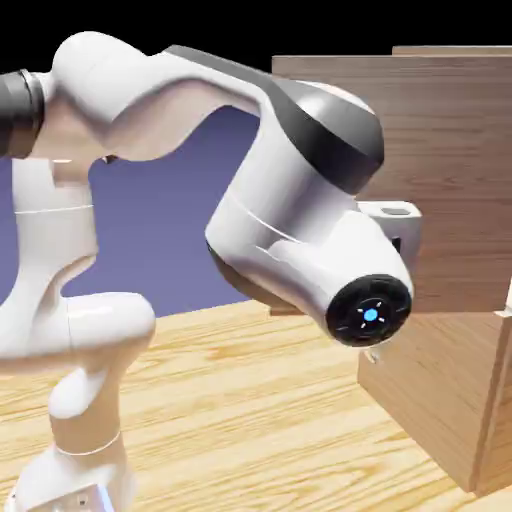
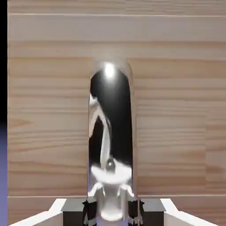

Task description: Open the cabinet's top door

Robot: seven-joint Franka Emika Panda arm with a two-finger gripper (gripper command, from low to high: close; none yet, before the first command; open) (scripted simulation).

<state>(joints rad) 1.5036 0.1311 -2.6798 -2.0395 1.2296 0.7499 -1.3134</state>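
Hand view: wood grain of the top door (image 2: pixel 176 110) fills nearly the whole frame, planks running level. A thin dark strip and a sliver of blue-violet backdrop (image 2: pixel 3 176) show at the 9 o'clock edge. The handle (image 2: pixel 110 132), a polished metal bar, runs from just above centre down to the 6 o'clock edge, with a bright highlight at its upper end and dark reflections along its length. The bar's lower end sits directly between the fingertips of the gripper (image 2: pixel 110 211), large and close. The fingers (image 2: pixel 75 211) appear as dark blocks pressing in on both sides of the bar at the bottom edge; no gap is visible between them and the metal. Jaws narrow, clamped on the handle.

Exterior view: the arm (image 1: pixel 290 200) rises from 7 o'clock, bends overhead and reaches toward 3 o'clock. Its wrist end cap, with a blue dot, faces the camera and hides most of the gripper. A small white part of the hand (image 1: pixel 392 215) shows just right of the wrist, against the wood. The door panel stands tilted out from the cabinet (image 1: pixel 440 390), its face toward the camera, its upper edge near 1 o'clock. The cabinet body lies at 4 o'clock, below and behind the panel. The table (image 1: pixel 250 400) is light wood and spreads across the lower half.
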